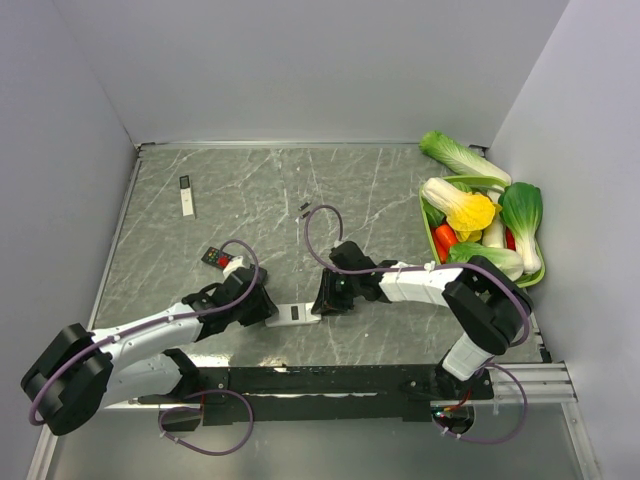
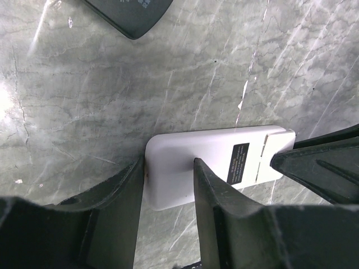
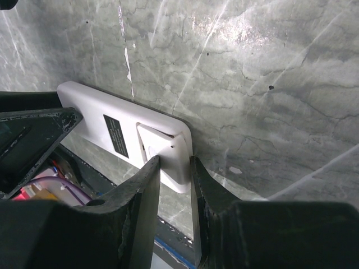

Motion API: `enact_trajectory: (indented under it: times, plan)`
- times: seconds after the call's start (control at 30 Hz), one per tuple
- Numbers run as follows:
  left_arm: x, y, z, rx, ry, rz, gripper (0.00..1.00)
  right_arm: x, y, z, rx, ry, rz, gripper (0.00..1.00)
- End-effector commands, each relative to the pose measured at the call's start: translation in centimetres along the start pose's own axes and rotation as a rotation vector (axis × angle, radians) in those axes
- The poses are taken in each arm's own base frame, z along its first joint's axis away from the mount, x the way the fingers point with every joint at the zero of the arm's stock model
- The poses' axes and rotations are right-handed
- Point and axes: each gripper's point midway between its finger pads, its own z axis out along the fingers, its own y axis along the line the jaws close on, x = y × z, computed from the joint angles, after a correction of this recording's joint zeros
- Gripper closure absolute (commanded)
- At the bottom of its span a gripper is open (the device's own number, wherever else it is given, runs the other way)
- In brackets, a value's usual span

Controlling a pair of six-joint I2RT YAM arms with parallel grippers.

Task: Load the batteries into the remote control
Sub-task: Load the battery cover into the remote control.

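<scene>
At the lower centre of the top view, the left gripper (image 2: 168,162) and right gripper (image 3: 175,161) each clamp one end of the white remote (image 1: 297,313), while the tiny dark batteries (image 1: 303,207) lie apart on the table (image 1: 380,190), mid-frame.

**Even light overhead, glare and soft focus up close**

Bright, diffuse light is falling from above in the top view, washing the pale walls (image 1: 300,60) evenly and leaving only faint shadows on the marble table (image 1: 380,190).

In the left wrist view a hot spot is glaring at the frame's left edge. The left gripper's fingers (image 2: 101,224) are blurring into dark, soft masses near the lens.

In the right wrist view glare is blooming across the upper marble. The white remote (image 3: 95,112) is throwing a narrow shadow along its edge, and the right gripper's fingers (image 3: 134,218) are sitting out of focus.
</scene>
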Motion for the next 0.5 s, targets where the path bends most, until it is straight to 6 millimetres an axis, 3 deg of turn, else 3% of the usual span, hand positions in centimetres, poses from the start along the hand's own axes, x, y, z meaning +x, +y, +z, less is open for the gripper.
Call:
enact_trajectory:
  times: [0.0, 0.2, 0.27, 0.47]
  plan:
    - [2.41, -0.52, -0.17, 0.049, 0.099, -0.031, 0.57, 1.72, -1.04, 0.61, 0.076, 0.032, -0.029, 0.69]
    - [2.28, -0.37, -0.14, 0.043, 0.091, -0.035, 0.56, 1.83, -0.84, 0.52, 0.105, 0.031, -0.065, 0.64]
    - [2.31, -0.34, -0.12, 0.041, 0.091, -0.034, 0.55, 1.67, -0.59, 0.49, 0.110, 0.020, -0.079, 0.57]
    - [2.35, -0.33, -0.12, 0.042, 0.093, -0.034, 0.55, 1.28, -0.51, -0.26, 0.142, -0.004, -0.109, 0.56]
